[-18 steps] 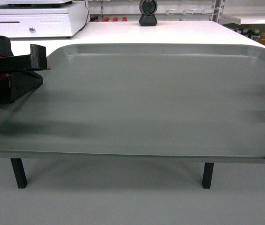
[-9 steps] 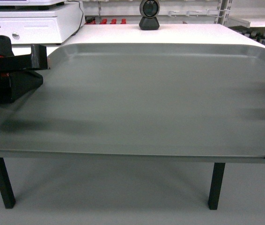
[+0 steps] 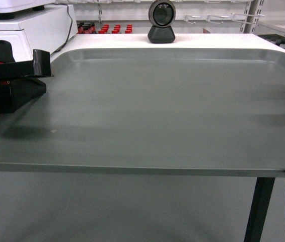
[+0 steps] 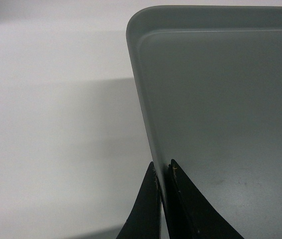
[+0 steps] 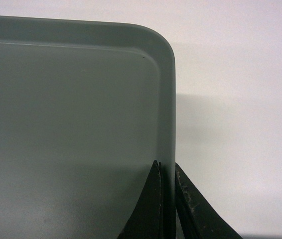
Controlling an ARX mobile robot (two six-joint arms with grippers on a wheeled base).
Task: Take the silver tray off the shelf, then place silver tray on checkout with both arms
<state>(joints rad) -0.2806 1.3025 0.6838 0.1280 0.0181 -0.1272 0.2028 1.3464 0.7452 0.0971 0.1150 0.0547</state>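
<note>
White checkout [image 3: 208, 40] lies beneath silver tray [image 3: 167, 106] clamped by both end effectors.

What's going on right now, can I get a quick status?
Left hand and right hand both clamped on silver tray rims. Tray held level over the white checkout. Scanner stands beyond its far edge.

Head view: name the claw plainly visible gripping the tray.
The left claw, clamped on the silver tray's left rim; the right claw barely shows at the frame's edge.
</note>
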